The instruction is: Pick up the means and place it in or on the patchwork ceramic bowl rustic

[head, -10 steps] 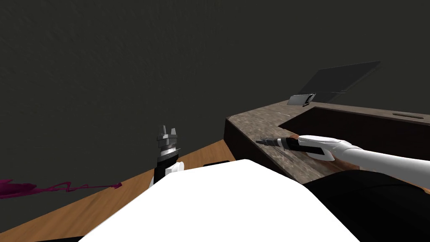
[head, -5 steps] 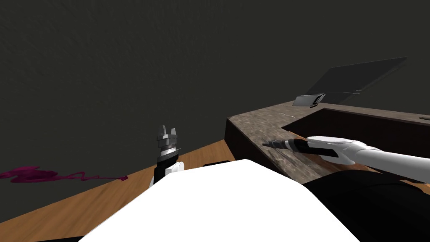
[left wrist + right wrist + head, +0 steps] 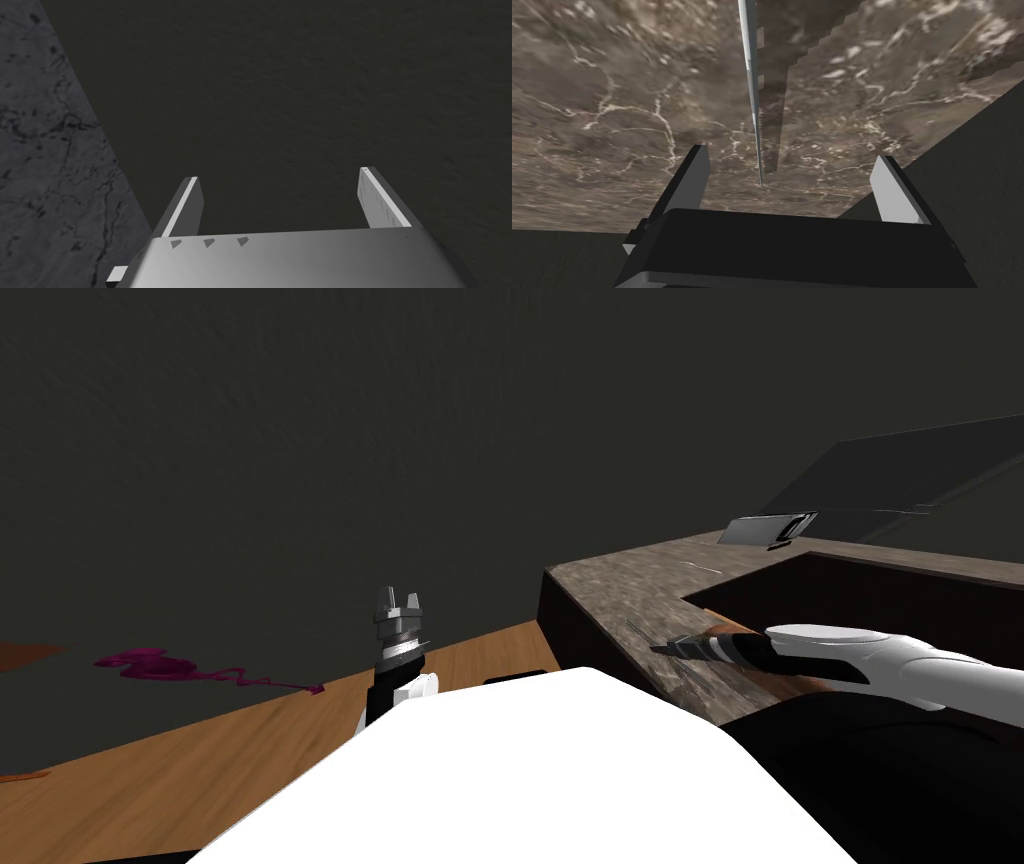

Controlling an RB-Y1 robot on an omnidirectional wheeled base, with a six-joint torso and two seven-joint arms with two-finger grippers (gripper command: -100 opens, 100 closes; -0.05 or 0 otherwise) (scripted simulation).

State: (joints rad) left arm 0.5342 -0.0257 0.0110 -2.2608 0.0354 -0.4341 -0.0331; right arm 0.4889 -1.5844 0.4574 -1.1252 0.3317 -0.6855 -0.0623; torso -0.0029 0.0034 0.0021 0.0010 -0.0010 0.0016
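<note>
Wall (image 3: 300,438) of dark grey backs the scene, and a wooden floor (image 3: 200,768) runs across the lower left of the frame. At right stands the desk (image 3: 620,588), its top brown and veined. Low over it, the right gripper (image 3: 660,646) (image 3: 790,152) is spread wide. A thin, grey, serrated blade (image 3: 755,100) lies on the desk, its tip between those fingers, touching neither. At centre frame, the left gripper (image 3: 400,593) (image 3: 277,172) points upward, wide open too.

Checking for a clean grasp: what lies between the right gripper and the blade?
Only bare counter, per the right wrist view; the tip of the blade reaches in between the open fingers of the right gripper.
</note>
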